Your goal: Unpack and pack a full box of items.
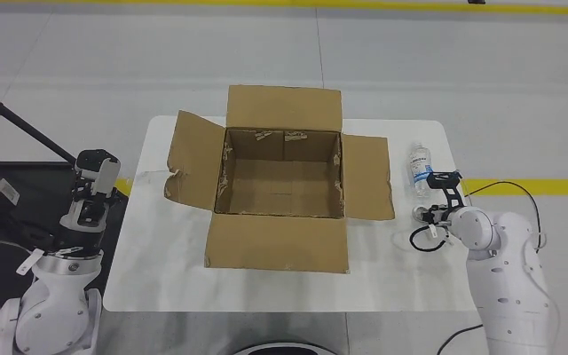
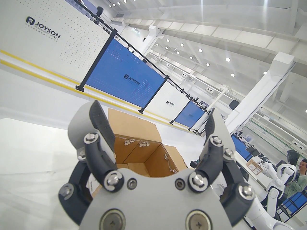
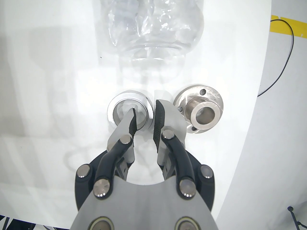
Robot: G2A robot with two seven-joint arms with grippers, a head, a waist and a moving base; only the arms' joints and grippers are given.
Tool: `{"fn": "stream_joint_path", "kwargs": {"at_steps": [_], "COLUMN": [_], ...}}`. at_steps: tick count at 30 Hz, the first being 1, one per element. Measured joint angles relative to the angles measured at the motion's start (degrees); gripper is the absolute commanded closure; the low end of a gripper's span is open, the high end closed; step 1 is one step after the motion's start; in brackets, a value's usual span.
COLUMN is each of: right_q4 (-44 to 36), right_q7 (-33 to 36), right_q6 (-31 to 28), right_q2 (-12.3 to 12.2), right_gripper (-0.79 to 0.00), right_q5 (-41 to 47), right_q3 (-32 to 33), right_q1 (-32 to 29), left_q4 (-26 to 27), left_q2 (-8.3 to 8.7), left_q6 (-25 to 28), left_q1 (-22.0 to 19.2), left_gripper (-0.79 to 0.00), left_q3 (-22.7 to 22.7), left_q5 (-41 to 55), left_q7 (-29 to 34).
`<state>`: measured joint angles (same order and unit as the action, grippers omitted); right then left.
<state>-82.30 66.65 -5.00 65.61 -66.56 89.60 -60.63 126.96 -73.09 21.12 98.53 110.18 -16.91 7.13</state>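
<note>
Box (image 1: 277, 241): open, all four flaps spread outward, standing at the middle of the desk (image 1: 160, 266). On the desk's right edge I see a clear plastic bottle (image 3: 153, 13) lying flat, with a metal ring (image 3: 111, 114) and a flanged hub (image 3: 201, 113) just near of it. Right tool (image 3: 145, 110): released, narrowly set, one finger inside the ring's bore, the other outside its wall. Left tool (image 2: 153, 111): released, spread wide, raised beyond the desk's left edge, facing the box.

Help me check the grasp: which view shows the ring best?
Right wrist view: the ring is close up, one finger of the right gripper inside it, one outside. In the top view it's too small to tell; the left wrist view faces the box.
</note>
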Motion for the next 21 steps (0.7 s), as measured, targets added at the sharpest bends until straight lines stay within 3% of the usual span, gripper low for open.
{"fn": "stream_joint_path", "kwargs": {"at_steps": [10, 13, 21], "right_q4": [1.32, 1.45, -1.10], "right_q7": [0.17, 0.12, -1.61], "right_q6": [-1.72, -2.02, -2.76], "right_q2": [-0.31, -0.41, -0.80], "right_gripper": [-0.120, 0.000, 0.000], "right_q5": [1.02, 1.25, 3.75], "right_q3": [-0.91, -1.13, 0.23], "right_q1": [0.50, 0.61, -0.63], "left_q4": [0.00, 0.00, 0.00], "left_q2": [0.00, 0.00, 0.00], "left_q6": [0.00, 0.00, 0.00], "left_q1": [0.00, 0.00, 0.00], "left_gripper": [-0.785, -0.785, -0.785], "left_q3": [0.00, 0.00, 0.00], "left_q5": [0.00, 0.00, 0.00], "left_q7": [0.00, 0.00, 0.00]}}
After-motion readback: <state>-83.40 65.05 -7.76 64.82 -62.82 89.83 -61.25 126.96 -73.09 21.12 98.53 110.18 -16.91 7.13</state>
